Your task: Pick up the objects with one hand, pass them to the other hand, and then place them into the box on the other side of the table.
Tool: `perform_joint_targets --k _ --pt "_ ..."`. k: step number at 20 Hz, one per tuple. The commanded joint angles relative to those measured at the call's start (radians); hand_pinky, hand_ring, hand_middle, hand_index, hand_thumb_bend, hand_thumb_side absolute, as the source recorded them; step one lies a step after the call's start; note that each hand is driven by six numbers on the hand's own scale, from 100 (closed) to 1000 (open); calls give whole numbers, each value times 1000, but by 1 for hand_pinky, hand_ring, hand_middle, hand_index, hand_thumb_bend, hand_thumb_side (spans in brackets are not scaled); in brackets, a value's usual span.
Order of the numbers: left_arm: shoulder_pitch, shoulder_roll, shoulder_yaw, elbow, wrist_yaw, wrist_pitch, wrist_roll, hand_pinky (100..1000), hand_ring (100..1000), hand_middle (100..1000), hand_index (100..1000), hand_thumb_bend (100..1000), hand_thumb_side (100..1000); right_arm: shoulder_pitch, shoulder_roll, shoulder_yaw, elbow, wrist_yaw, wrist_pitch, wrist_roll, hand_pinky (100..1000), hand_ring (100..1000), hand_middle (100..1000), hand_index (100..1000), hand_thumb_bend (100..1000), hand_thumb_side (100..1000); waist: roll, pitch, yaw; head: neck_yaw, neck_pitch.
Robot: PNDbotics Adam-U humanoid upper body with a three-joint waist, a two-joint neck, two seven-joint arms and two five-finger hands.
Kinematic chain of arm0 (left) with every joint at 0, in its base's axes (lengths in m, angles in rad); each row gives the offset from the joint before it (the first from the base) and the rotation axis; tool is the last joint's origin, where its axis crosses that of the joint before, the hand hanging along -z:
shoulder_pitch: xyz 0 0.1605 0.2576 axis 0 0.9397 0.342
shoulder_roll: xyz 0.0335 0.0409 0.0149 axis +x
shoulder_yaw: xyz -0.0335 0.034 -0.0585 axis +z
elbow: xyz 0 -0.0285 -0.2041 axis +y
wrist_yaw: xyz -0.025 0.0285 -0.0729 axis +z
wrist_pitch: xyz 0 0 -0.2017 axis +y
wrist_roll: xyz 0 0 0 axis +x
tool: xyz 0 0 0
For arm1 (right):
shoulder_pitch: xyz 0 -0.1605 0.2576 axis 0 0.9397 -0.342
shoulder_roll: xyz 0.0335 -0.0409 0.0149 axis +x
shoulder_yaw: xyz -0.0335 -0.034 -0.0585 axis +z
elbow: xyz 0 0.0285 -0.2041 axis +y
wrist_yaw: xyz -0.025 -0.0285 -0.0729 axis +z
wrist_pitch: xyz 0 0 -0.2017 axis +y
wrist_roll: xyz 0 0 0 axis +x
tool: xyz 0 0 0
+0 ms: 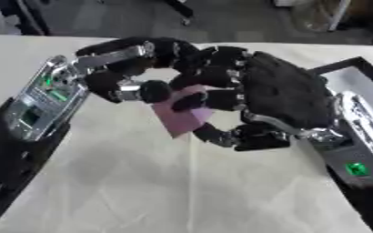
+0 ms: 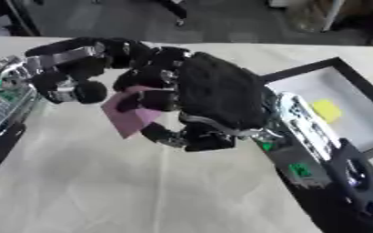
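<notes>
A flat pink piece [image 1: 182, 119] hangs above the middle of the table between my two hands. My right hand [image 1: 281, 91] comes in from the right with its back to the camera; its fingers and thumb curl round the piece's right and lower edges. Reaching in from the left, my left hand [image 1: 118, 59] has curled fingers, and its fingertips [image 1: 154, 91] meet the piece's upper left corner. Part of the piece is hidden behind the fingers. The black-rimmed box [image 2: 301, 70] lies at the right of the table, behind my right forearm.
A small yellow thing [image 2: 326, 109] lies inside the box. The table [image 1: 142, 182] is covered with a pale cloth. A dark shape [image 1: 2, 182] runs along the lower left edge: my left forearm.
</notes>
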Motion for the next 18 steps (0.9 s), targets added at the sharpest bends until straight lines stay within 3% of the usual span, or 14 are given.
perform_joint_targets --k 1,6,11,14,18 --pt "-21 1 32 4 1 -5 25 869 824 835 895 596 810 -17 -22 -9 -7 13 -6 -17 789 709 394 613 100 100 12 -28 -1 -1 -2" --pt "-17 12 62 4 5 -11 52 868 823 834 895 586 810 -9 -41 -18 -7 28 -10 -42 789 711 396 615 100 100 12 -28 -3 -4 -2" --pt "12 48 128 15 -14 -17 122 862 820 829 887 572 795 54 -144 -90 -7 65 29 -117 787 713 397 616 100 100 6 -30 -8 -4 -2" --pt "45 69 177 20 -22 -21 182 854 813 822 879 562 774 115 -207 -165 -7 100 101 -162 785 712 384 616 100 100 5 -28 -10 -2 -2" --pt "123 88 247 -4 -17 -24 261 847 807 816 868 536 768 183 -264 -288 8 146 248 -201 779 707 342 615 100 100 8 -27 -9 -8 -2"
